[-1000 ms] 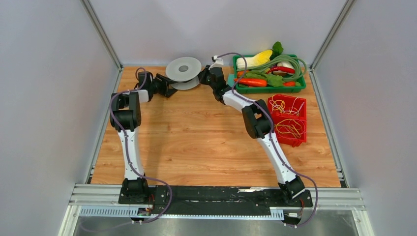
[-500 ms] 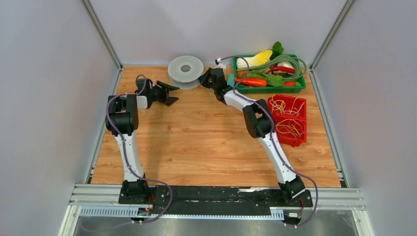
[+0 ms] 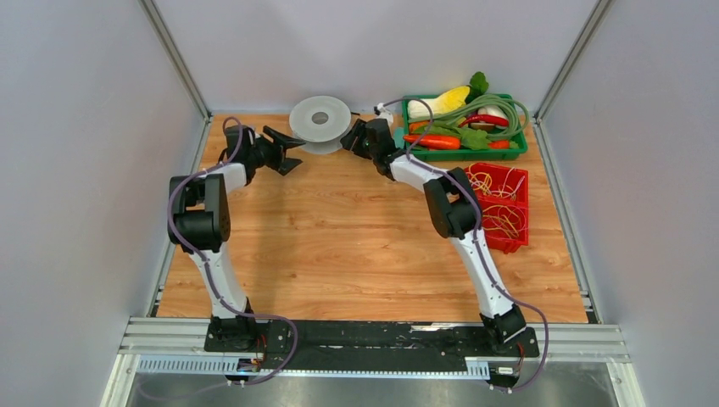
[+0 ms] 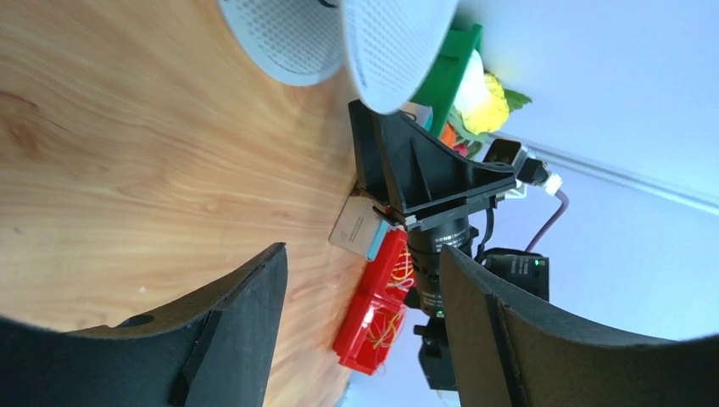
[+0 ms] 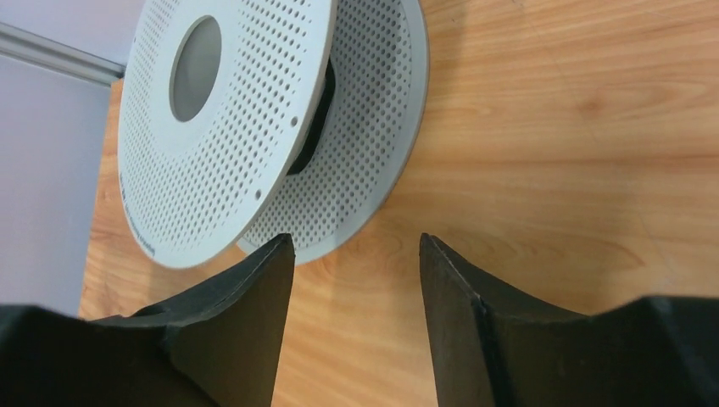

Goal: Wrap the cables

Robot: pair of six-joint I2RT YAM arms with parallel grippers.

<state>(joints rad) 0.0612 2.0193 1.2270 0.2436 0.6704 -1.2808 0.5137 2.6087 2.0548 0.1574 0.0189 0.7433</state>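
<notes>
My left gripper (image 4: 363, 254): fingers wide apart, nothing between them, touching nothing. My right gripper (image 5: 354, 242): fingers parted at a narrower gap, also empty. Its tips sit right at the rim of the lower disc of the white perforated spool (image 5: 246, 110); I can't tell if they touch it.

The cable (image 5: 315, 119) shows best in the right wrist view. It's a dark band at the hub, between the spool's two discs.

View differences:
- Top view: the spool stands at the far edge of the surface (image 3: 339, 237), with my grippers flanking it. Left gripper is near its left side, right gripper just beside its right side. The green tray (image 3: 465, 156) is at far right and the red bin (image 3: 519, 182) sits nearer, just below it. The cable's dark end sticks out behind the spool's right side here.
- Left wrist view: looks across at the right gripper head-on. The spool's rim is at the top, and the tray and bin are behind. A bit of the dark cable is visible between the discs at the top edge.
- Right wrist view: the clearest look into the gap between the discs.

Orientation: the cable is coiled round the hub, so it has no single pointing direction. The coil axis is the spool axis, roughly upright, with the discs facing up. I can't tell if there's a slight lean.
</notes>
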